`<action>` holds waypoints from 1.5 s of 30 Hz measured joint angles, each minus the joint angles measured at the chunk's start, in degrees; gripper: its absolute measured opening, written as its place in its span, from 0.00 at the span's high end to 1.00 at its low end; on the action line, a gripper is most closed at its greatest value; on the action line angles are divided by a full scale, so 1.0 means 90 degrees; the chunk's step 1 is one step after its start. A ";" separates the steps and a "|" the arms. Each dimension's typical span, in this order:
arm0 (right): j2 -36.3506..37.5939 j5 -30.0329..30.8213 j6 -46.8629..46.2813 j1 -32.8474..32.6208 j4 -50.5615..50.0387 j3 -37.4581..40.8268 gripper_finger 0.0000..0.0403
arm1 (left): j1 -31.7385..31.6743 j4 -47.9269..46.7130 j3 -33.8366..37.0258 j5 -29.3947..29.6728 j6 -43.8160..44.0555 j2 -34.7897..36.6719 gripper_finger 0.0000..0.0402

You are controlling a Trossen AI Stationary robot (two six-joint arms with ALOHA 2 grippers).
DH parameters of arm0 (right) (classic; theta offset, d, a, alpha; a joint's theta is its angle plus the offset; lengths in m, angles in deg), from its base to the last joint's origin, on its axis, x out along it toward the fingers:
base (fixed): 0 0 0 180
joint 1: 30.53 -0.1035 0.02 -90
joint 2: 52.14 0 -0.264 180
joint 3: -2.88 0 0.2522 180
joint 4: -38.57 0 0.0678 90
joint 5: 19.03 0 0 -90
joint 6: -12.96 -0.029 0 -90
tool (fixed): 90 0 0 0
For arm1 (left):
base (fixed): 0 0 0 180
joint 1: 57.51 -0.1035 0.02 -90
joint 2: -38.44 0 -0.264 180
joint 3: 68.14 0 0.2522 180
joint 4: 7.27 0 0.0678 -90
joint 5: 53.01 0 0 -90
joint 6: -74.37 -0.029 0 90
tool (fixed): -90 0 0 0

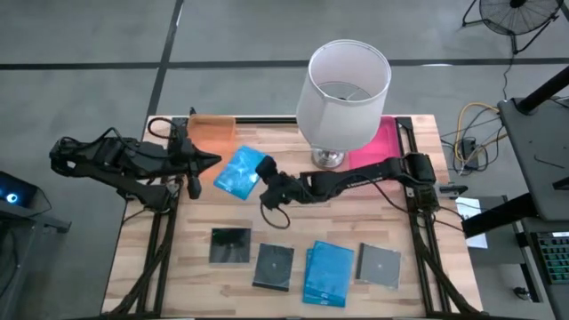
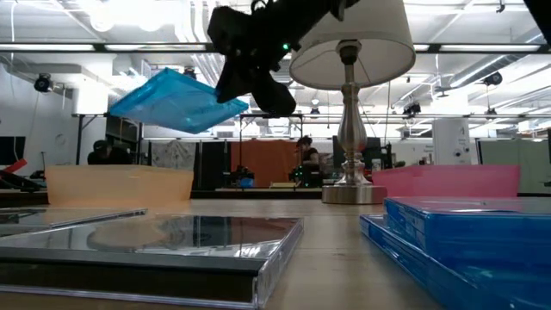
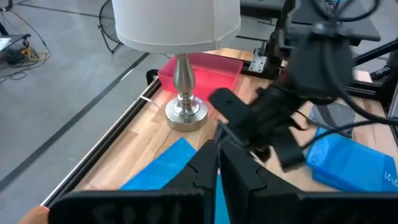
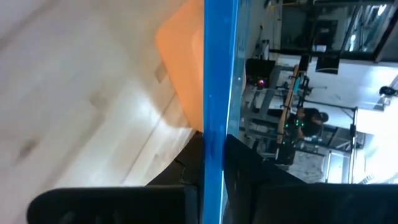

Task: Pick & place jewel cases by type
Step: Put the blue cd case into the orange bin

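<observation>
A bright blue jewel case point(image 1: 238, 173) hangs in the air over the middle of the table, held by my right gripper point(image 1: 264, 172), which reaches in from the right. In the low view the blue case point(image 2: 176, 102) floats tilted above the tabletop. My left gripper point(image 1: 212, 161) is shut and sits just off that case's left edge, near the orange tray point(image 1: 212, 133). Two more blue cases, one on the other, and three dark cases point(image 1: 231, 244) point(image 1: 274, 265) point(image 1: 380, 265) lie flat along the near side. The pink tray point(image 1: 380, 142) stands at the far right. My right gripper pinches the blue case by its right-hand edge point(image 1: 256, 171) between the two fingers, coming roughly level from the table's right. In the right wrist view the case point(image 4: 217, 93) shows edge-on between the fingers point(image 4: 261, 186). It is lifted clear of the table and tilted.
A table lamp with a white shade point(image 1: 347, 80) stands on its metal base point(image 1: 327, 158) at the far middle, close behind the right arm. Bare wood lies between the trays and the row of cases. Cables and stands surround the table.
</observation>
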State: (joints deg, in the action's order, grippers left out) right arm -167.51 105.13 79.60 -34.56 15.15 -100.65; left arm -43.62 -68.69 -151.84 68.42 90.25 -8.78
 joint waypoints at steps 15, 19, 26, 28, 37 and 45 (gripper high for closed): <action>0.0002 -0.1825 0.1122 0.1110 0.0647 0.0000 0.93 | -0.0007 0.0059 0.0000 0.0215 0.0370 -0.0041 1.00; 0.0000 -0.2352 0.1495 0.1359 0.0630 0.0000 0.93 | -0.0010 0.0058 0.0000 0.0357 0.0421 -0.0041 1.00; 0.0000 -0.2872 0.1823 0.1682 0.0704 0.0000 0.93 | -0.0010 0.0058 0.0000 0.0494 0.0534 -0.0036 1.00; 0.0000 -0.2889 0.1833 0.1746 0.0820 0.0000 0.93 | -0.0010 0.0058 0.0000 0.0526 0.0564 -0.0036 1.00; 0.0000 -0.3244 0.1921 0.1894 0.1157 0.0000 0.93 | -0.0010 0.0055 0.0000 0.0628 0.0709 -0.0036 1.00; 0.0000 -0.3183 0.1823 0.1753 0.1140 0.0049 0.93 | -0.0012 0.0053 0.0000 0.0691 0.0718 -0.0036 1.00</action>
State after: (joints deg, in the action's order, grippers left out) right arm -167.51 76.48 96.00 -18.78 25.41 -100.21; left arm -43.73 -68.21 -151.84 74.64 96.72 -9.10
